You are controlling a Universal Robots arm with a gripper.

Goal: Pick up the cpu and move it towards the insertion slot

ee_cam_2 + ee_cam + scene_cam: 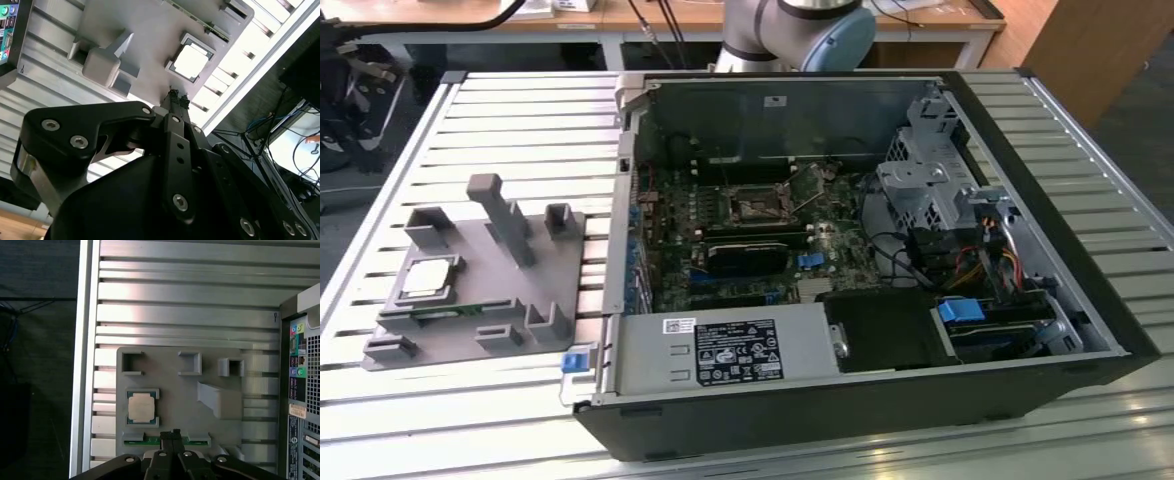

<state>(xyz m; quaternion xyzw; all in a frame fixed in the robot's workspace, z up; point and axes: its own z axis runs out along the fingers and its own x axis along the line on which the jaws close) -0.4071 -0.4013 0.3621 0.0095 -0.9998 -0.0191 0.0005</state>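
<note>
The cpu (pixel 430 278) is a small silvery square chip lying flat in a pocket of the grey plastic fixture (pixel 487 295), at the exterior view's left. Both wrist views look down on the cpu (pixel 190 62) (pixel 141 407) from well above. My gripper (pixel 175 96) (pixel 172 434) hangs above the fixture (pixel 175 395), its black fingertips pressed together and holding nothing. It stands a little to one side of the chip, apart from it. The insertion slot (pixel 757 208) is the dark square socket with a metal frame on the green board inside the open computer case.
The open computer case (pixel 1067 230) lies on its side on the slatted metal table (pixel 520 120), with a power supply (pixel 720 352) near its front. An upright post (pixel 504 215) rises from the fixture. A green memory stick (pixel 150 441) lies in the fixture beside the chip. The table edge (pixel 85 365) drops off close by.
</note>
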